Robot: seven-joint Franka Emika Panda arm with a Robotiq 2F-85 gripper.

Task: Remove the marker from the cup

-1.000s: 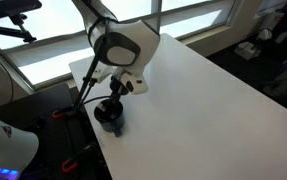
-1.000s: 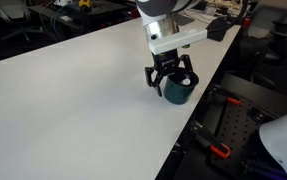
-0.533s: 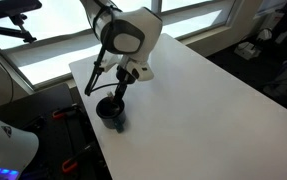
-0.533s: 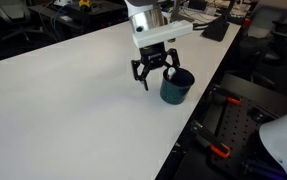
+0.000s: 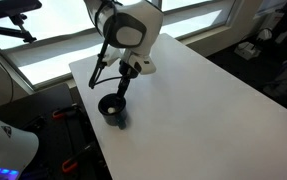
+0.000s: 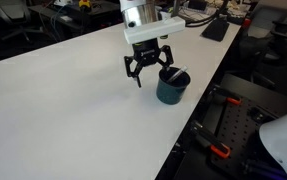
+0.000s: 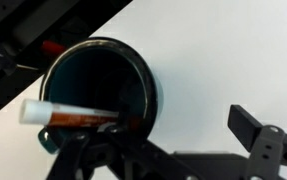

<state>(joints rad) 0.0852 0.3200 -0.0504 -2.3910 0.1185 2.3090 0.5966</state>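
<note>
In the wrist view, dark angular linkages of the gripper (image 6: 146, 72) are filling the bottom edge. One of its two black, blocky fingers (image 7: 255, 132) is jutting up at the lower right over bare table. The pincer is standing spread wide and gripping nothing.

Just above it, at lower left of that view, the one marker (image 7: 78, 118) is lying slantwise in the mouth of the cup (image 7: 103, 75). It is a thin stick with a glossy reddish-brown barrel. Its white end is poking out past the rim to the left.

The single cup is round and squat, with dark glossy walls and a thin, smooth rim. It is standing upright on the table (image 7: 223, 50), which is a flat, plain white sheet.

In both exterior views the cup (image 5: 111, 108) (image 6: 171, 92) is sitting close to the table's edge, lower left in one picture and right of centre in the other. One spread finger is hanging at its mouth and the other just beside it, points down, to its left in an exterior view.

The one arm (image 5: 128, 35), with rounded white shells and black joints, is reaching down from the upper middle of the frame with its wrist pointing nearly straight at the tabletop.
</note>
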